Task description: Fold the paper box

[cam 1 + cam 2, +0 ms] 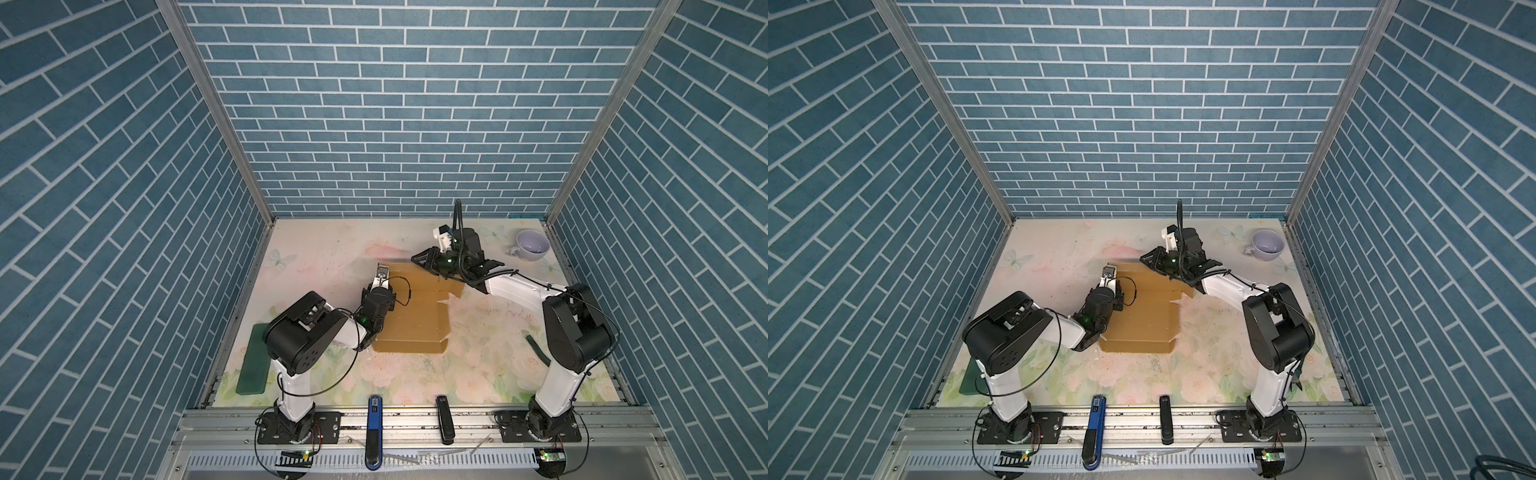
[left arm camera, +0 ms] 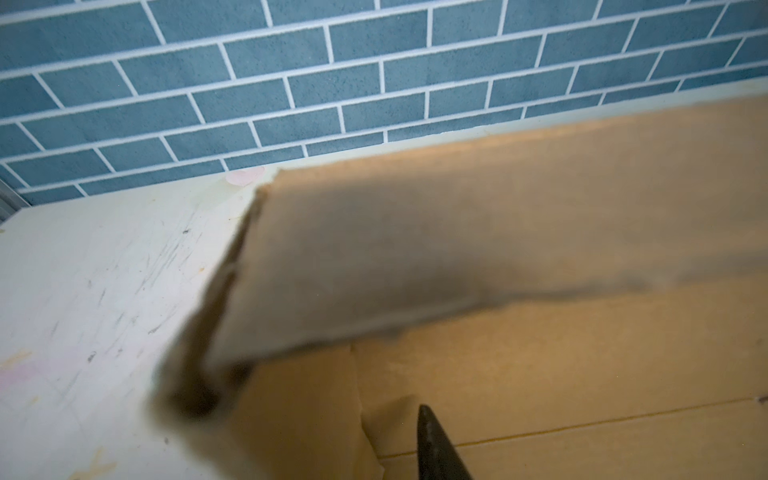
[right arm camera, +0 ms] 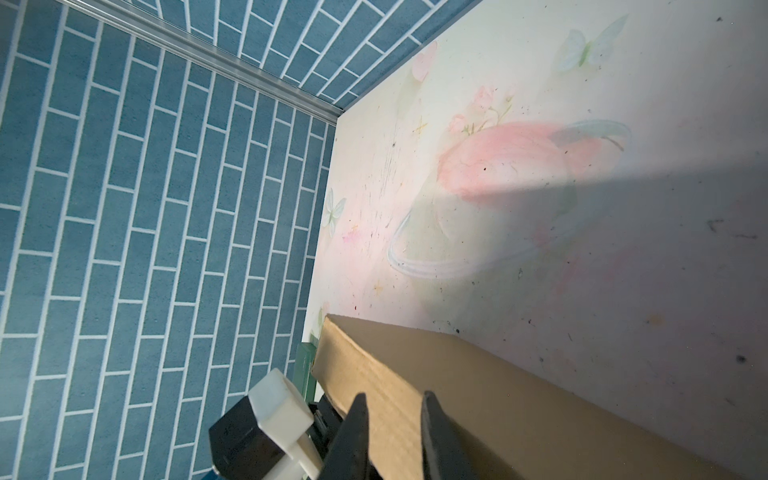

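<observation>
Pose | right gripper (image 3: 395,401) hovers by paper box (image 1: 415,324) wall | left arm (image 1: 299,332) bent

Cup (image 1: 533,246) behind and right of paper box (image 1: 415,328)

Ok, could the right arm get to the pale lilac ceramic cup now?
Probably: bare table separates it from the cup, and the right gripper looks empty, so has nothing to release first.
</observation>
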Controlling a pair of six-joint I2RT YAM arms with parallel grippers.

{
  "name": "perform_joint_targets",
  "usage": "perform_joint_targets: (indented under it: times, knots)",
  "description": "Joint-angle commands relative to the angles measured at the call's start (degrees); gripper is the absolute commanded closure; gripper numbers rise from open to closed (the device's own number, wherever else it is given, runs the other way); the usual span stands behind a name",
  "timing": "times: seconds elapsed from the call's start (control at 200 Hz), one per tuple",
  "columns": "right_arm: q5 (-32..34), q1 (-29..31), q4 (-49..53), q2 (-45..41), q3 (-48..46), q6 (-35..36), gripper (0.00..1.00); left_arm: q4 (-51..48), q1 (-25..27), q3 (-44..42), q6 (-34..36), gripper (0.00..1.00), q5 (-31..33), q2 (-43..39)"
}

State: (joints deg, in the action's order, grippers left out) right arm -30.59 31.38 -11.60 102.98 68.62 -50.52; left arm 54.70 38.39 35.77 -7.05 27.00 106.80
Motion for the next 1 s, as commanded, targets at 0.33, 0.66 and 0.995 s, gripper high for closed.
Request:
perform_joint_targets:
  times: [0.33,0.66,0.995]
  knots:
    - [0.1,-0.3,-0.7,-1.5,-1.7,1.1,0.71,-0.6,-0.6,0.3,0.4,1.0,0.0,-0.5]
    - [6.1,-4.4,14.9,-17.5,-2.2,9.8,0.56,-0.8,-0.6,-0.3,0.0,1.0,0.6,0.2]
    - [10.0,-5.8,24.0,-28.7,-12.9,11.1,0.53,0.3,-0.6,-0.8,-0.8,1.0,1.1,0.5]
